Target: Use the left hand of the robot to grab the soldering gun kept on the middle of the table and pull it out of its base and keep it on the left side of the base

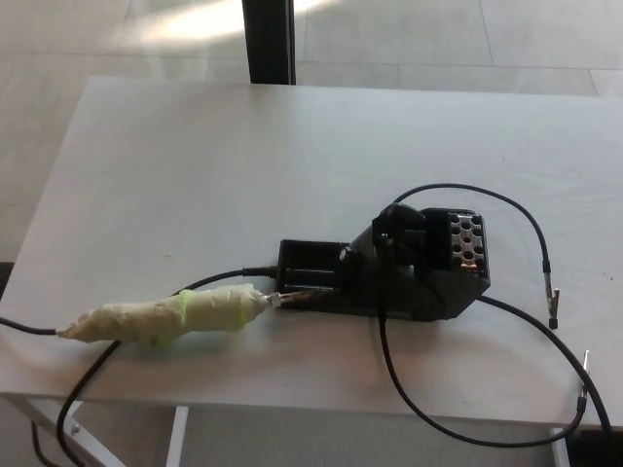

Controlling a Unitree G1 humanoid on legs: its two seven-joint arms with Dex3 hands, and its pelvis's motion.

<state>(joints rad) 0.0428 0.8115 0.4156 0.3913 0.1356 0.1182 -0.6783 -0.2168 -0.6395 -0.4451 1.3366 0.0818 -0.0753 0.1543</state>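
- Pale tape, cream with a green band, wraps the handle of the soldering gun (165,317), which lies flat on the white table (292,156) to the left of the black base (399,268), its metal tip (297,298) pointing right and just at the base's near edge.
- Judged from how it lies, the gun is already out of its holder and set on the base's left side.
- Neither robot hand shows in the head view, so whether their fingers are apart or together cannot be told.
- Handling, as a judgement: the gun looks light and rigid, and the padded wrap should give a soft, non-slip grip. The thick middle of the taped handle is the place to hold it, well clear of the bare tip, which may be hot.
- A black cord (34,328) trails from the handle's rear over the table edge and could drag or tug the gun when it is lifted.
- Other black leads (458,433) loop from the base, ending in small clips (552,297) at the right.
- No brand, label or writing is readable anywhere.
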